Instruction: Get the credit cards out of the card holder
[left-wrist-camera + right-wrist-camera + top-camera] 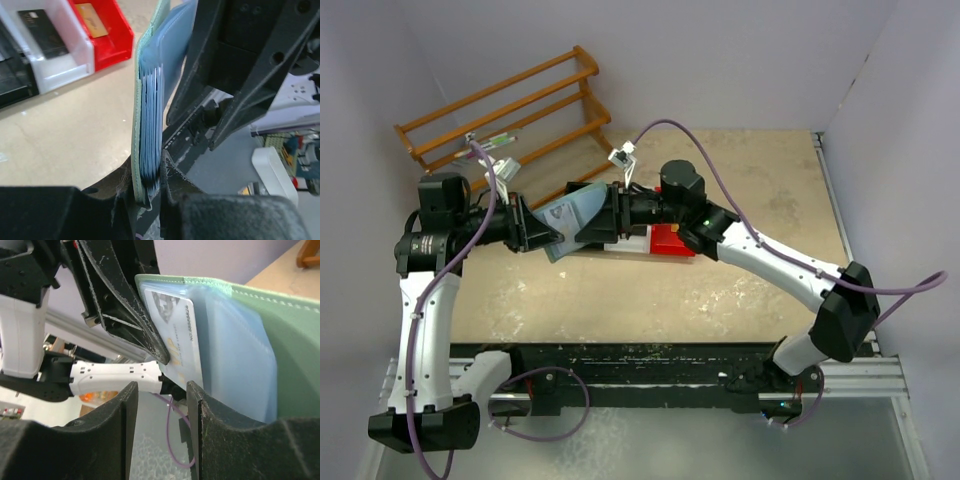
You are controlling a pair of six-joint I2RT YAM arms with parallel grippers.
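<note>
Over beige counter [720, 290], left gripper [150, 187] pinches grey-green fabric card holder [150, 125]; its silvery plastic card [177, 335] points toward half-open right gripper [161, 410].

Matt stitched fabric card holder [292, 340] is showing glossy plastic sleeves [235, 355]; smooth red plastic bin [119, 47] is shining upper left.
</note>
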